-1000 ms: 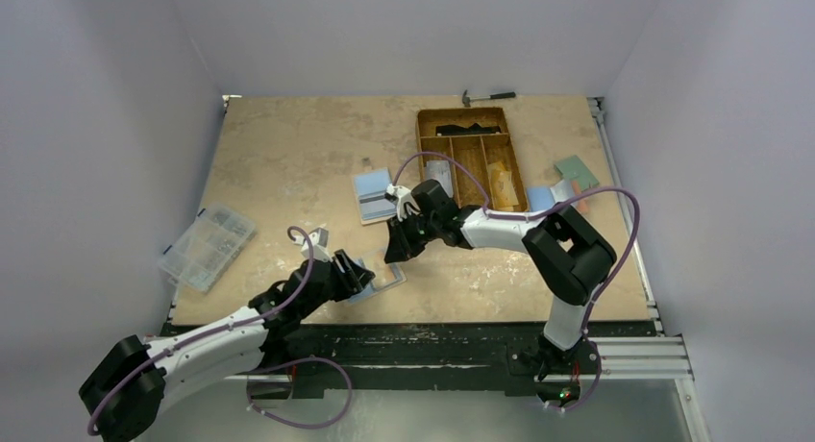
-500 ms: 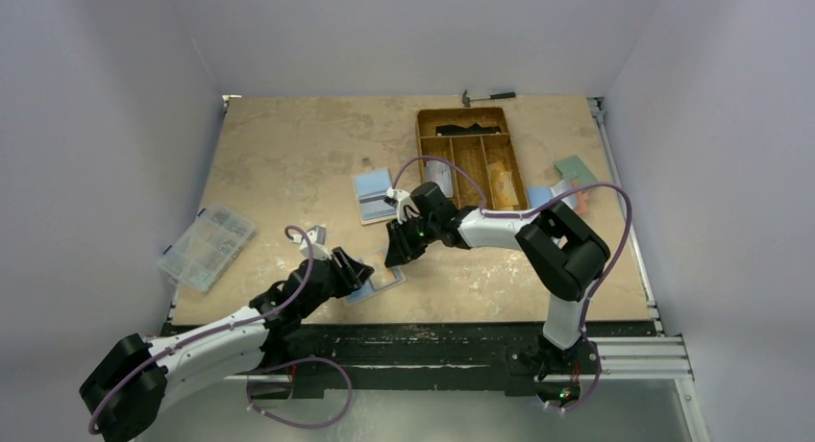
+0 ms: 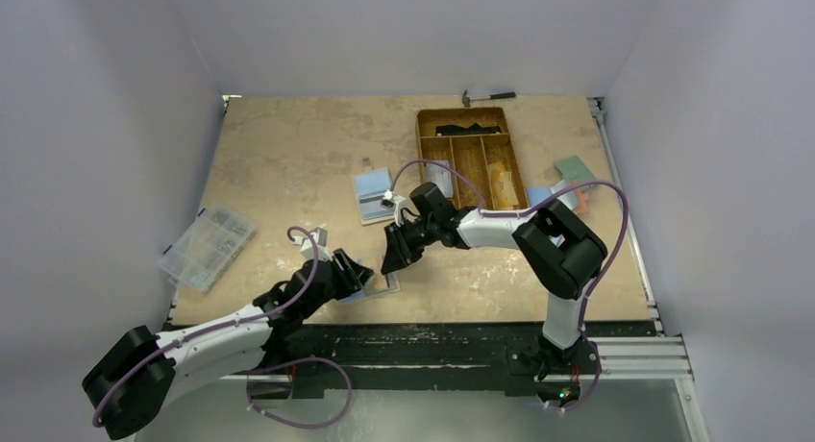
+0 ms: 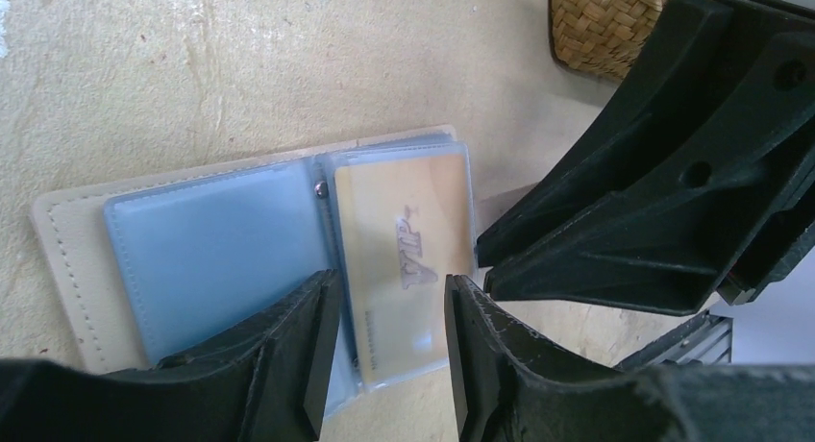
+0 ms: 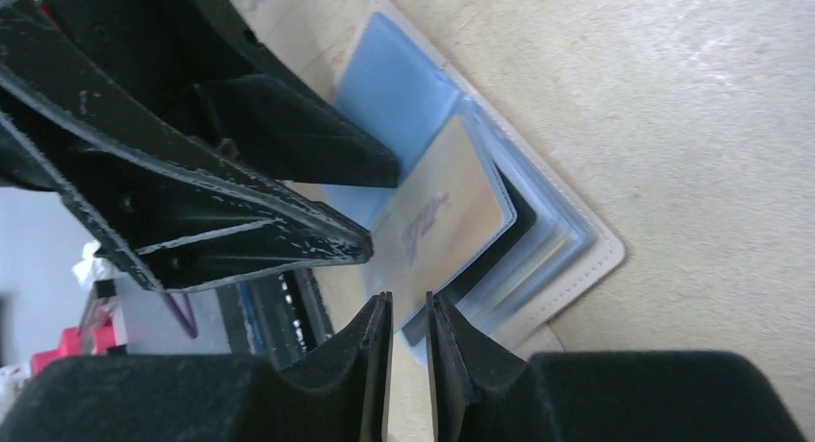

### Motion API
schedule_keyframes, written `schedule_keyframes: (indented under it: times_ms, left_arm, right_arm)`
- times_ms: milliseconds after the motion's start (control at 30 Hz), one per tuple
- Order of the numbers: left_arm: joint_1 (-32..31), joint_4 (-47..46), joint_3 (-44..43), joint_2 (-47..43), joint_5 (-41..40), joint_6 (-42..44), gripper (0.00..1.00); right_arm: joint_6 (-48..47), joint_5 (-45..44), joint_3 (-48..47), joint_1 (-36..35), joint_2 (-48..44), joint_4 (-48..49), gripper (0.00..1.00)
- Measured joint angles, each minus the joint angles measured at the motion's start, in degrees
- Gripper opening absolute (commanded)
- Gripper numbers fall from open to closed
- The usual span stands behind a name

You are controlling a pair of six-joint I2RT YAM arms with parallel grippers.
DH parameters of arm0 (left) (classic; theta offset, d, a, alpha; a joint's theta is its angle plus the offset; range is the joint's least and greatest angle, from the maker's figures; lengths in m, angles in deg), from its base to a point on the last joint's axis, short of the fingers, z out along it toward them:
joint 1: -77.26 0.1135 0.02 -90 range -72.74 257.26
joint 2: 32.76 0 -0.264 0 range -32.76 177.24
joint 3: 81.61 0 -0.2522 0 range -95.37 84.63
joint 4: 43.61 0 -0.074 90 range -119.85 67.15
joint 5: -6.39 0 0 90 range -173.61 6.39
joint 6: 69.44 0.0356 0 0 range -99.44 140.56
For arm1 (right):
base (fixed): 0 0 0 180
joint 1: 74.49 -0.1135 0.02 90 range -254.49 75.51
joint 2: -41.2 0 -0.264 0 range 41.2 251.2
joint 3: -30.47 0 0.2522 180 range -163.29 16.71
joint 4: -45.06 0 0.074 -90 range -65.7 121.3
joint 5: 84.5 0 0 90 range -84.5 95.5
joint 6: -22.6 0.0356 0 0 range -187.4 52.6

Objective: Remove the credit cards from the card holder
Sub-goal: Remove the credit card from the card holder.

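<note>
The card holder (image 4: 67, 259) lies open near the table's front edge, tan-rimmed, with clear blue sleeves. In the top view it (image 3: 384, 286) sits between both grippers. A gold card marked VIP (image 4: 404, 259) sits in its right sleeve, also shown in the right wrist view (image 5: 442, 211). My left gripper (image 4: 389, 365) is open, its fingers straddling the holder's near edge over the VIP card. My right gripper (image 5: 410, 317) is open by a narrow gap, its tips at the corner of the VIP card's sleeve. A light blue card (image 3: 372, 194) lies loose on the table.
A brown compartment tray (image 3: 471, 154) stands at the back, with a hammer (image 3: 487, 97) behind it. A clear organiser box (image 3: 207, 245) lies at the left edge. Blue and green flat pieces (image 3: 562, 183) lie at the right. The two grippers are close together over the holder.
My right gripper has moved slightly toward the table's front edge, closer to the holder. My left gripper has shifted a little over the holder's near edge.
</note>
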Motion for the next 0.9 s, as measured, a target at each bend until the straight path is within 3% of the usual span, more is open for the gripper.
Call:
schedule_keyframes:
  times_ms: [500, 900]
  left_arm:
    - [0.1, -2.7, 1.5, -1.6, 1.9, -1.0, 0.68]
    - [0.1, -2.8, 2.3, -2.5, 1.5, -2.8, 0.67]
  right_arm:
    - [4.0, 7.8, 0.3, 0.0, 0.0, 3.6, 0.26]
    - [3.8, 4.5, 0.6, 0.0, 0.0, 2.7, 0.32]
